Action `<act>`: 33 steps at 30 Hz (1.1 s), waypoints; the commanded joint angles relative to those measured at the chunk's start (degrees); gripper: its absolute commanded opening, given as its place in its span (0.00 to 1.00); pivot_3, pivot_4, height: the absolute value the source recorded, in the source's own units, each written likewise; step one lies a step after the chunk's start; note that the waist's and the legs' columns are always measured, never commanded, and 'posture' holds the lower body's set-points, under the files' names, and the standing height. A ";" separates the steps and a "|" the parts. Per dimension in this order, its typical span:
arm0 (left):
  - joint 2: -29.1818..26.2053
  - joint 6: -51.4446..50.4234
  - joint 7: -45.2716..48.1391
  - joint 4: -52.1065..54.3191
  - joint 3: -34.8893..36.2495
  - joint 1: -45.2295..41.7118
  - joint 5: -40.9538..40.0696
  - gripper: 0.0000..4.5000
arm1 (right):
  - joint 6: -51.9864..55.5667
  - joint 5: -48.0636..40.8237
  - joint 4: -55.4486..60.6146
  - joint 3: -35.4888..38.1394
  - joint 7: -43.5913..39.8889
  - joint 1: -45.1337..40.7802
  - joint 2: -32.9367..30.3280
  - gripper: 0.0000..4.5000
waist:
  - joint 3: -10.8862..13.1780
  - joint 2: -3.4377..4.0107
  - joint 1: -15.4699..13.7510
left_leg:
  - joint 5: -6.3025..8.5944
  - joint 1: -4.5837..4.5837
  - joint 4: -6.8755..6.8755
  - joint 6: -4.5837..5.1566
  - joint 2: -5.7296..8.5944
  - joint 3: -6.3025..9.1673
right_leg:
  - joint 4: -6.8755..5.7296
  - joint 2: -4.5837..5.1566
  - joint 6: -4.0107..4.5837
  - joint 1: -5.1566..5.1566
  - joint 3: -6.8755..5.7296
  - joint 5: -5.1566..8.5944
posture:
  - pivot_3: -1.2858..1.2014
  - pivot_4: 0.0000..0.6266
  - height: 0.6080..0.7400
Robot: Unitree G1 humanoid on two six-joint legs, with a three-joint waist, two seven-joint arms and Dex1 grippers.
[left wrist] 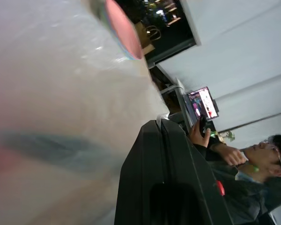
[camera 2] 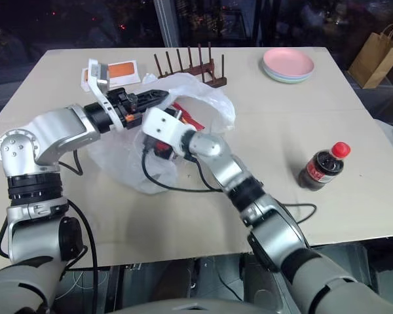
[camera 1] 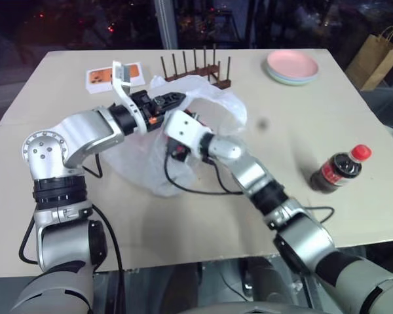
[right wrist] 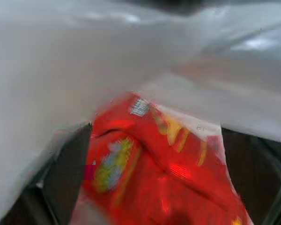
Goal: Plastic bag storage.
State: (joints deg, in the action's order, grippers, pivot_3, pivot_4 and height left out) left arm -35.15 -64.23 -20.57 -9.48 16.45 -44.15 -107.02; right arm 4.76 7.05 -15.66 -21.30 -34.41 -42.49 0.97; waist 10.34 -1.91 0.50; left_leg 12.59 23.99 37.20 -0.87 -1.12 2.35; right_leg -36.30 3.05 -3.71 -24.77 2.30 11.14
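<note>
Plastic bag [camera 2: 154, 154] sits mid-table, left of centre, mouth held up and open, the rest slumped on the table [camera 2: 327, 111]. Left gripper [camera 2: 158, 96] has its fingers pressed together on the bag's upper rim, pointing level toward the dish rack. Right gripper [right wrist: 154, 187] is pushed into the bag's mouth just below the left one, fingers spread wide with a red snack packet [right wrist: 154, 173] between them; the right wrist view shows film all around the packet.

Wooden dish rack [camera 2: 190, 69] stands just behind the bag. Orange-printed white box [camera 2: 121, 70] near the table's far left. Stack of pastel plates [camera 2: 288, 65] at far right. Cola bottle [camera 2: 324, 165] stands upright well to the right. Brown paper bag [camera 2: 376, 55] stands off the table's far right corner.
</note>
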 commanded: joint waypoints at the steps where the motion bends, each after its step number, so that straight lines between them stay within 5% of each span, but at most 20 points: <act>1: 0.00 0.95 0.45 1.64 -0.20 -1.15 -0.85 0.00 | 12.55 -2.30 23.44 6.62 -2.24 10.73 -8.66 0.99 | 0.00 0.00 -0.29 | 0.00 0.01 0.00 0.00 0.02 0.02 | 0.04 0.02 0.00 0.01 -0.04 0.00 | 0.52 0.24 1.00; 8: 2.29 -0.17 6.19 -3.14 -3.86 -4.48 5.74 0.00 | 39.99 -8.49 57.40 22.11 1.96 19.64 -15.69 0.99 | 0.05 0.11 0.43 | 0.05 -0.28 -0.02 0.10 -0.09 -0.02 | -0.42 -0.18 0.06 0.00 0.02 0.06 | 0.52 0.24 1.00; 18: 5.41 -3.30 18.76 -12.37 -5.60 -11.25 20.03 0.00 | 73.43 -0.85 75.53 38.23 12.66 13.78 -25.22 0.99 | 0.04 0.09 0.10 | -0.05 -0.24 0.12 -0.01 -0.12 -0.04 | -0.45 -0.22 0.13 0.02 0.02 0.12 | 0.52 0.24 1.00; 33: 7.78 -8.36 23.93 -12.68 -0.86 -12.55 29.39 0.00 | 72.23 -6.39 75.54 46.37 15.09 33.14 -12.42 0.99 | 0.06 0.17 0.38 | -0.03 -0.25 -0.04 0.02 -0.13 -0.12 | -0.39 -0.21 0.13 -0.05 0.10 0.14 | 0.52 0.24 1.00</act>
State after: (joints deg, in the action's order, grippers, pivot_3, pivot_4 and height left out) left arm -27.38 -71.95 2.55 -24.20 13.83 -55.73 -77.67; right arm 78.76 1.27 58.01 24.04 -20.13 -9.91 -11.48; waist 10.40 -1.74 0.87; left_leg 12.56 23.73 37.17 -0.86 -1.25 2.26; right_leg -36.69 2.84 -3.59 -24.81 2.39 11.28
